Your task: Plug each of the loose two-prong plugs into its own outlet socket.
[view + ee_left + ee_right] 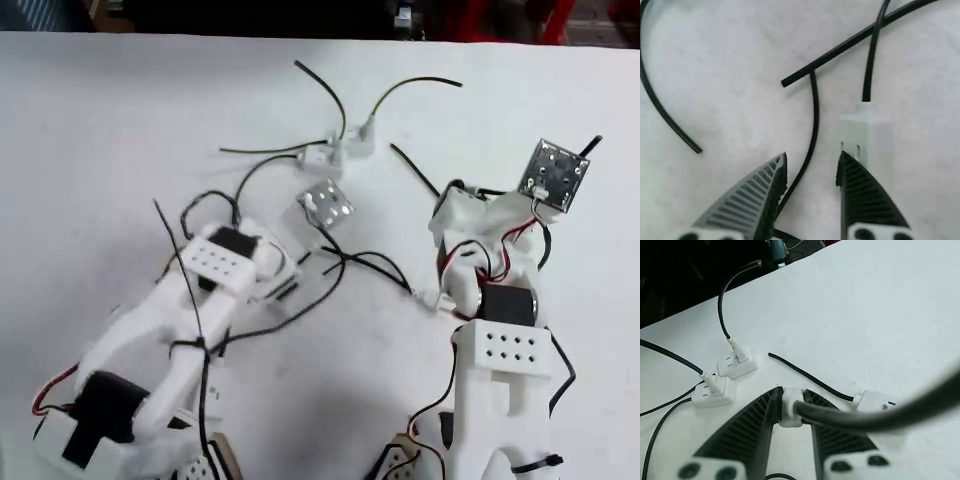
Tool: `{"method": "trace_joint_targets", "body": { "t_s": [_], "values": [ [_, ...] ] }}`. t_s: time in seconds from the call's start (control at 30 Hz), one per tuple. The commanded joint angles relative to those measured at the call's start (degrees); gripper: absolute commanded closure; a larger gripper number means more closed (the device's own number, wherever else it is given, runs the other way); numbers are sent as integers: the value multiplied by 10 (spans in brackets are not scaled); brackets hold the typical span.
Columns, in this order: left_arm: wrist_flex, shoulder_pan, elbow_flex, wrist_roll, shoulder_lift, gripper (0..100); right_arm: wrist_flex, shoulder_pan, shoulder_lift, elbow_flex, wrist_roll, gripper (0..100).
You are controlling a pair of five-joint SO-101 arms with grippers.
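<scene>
My right gripper (791, 395) is shut on a white plug (790, 412) whose thick black cord (880, 415) runs off toward the camera. Just beyond it lies a white socket piece (874, 401) with a short black cord (805, 374). Farther off sit two white outlet blocks (736, 367) (715, 394), each with a corded plug in it; the high view shows them at mid-table (320, 155) (358, 140). My left gripper (812, 159) stands open low over the table, a thin black cord (812, 130) between its fingers and a white outlet socket against one fingertip (847, 170).
Loose black cords (330, 275) cross the white table (100, 130) between the two arms. A cut cord end (785, 82) and another curved cord (665, 120) lie near my left gripper. The table's far edge (200, 35) meets dark clutter.
</scene>
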Motion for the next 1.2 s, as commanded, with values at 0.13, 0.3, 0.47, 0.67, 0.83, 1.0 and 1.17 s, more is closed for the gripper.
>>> {"method": "trace_joint_targets", "body": {
  "t_s": [0.13,0.3,0.47,0.67,0.83,1.0,1.17],
  "values": [
    [4,86,60,6,-43,823,-12,-5,-9,-17,0,981],
    [6,97,67,7,-46,825,-12,-5,-9,-17,1,981],
    [23,58,39,40,-73,824,-9,-6,-9,-17,25,981],
    [102,14,22,55,-223,823,4,-27,-10,-20,57,981],
    [132,-54,63,59,-369,823,74,-92,-10,-49,89,981],
    [129,-159,131,59,-487,823,160,-207,-10,-75,128,981],
    [127,-207,164,55,-534,810,168,-255,-10,-77,126,981]
  ]
}}
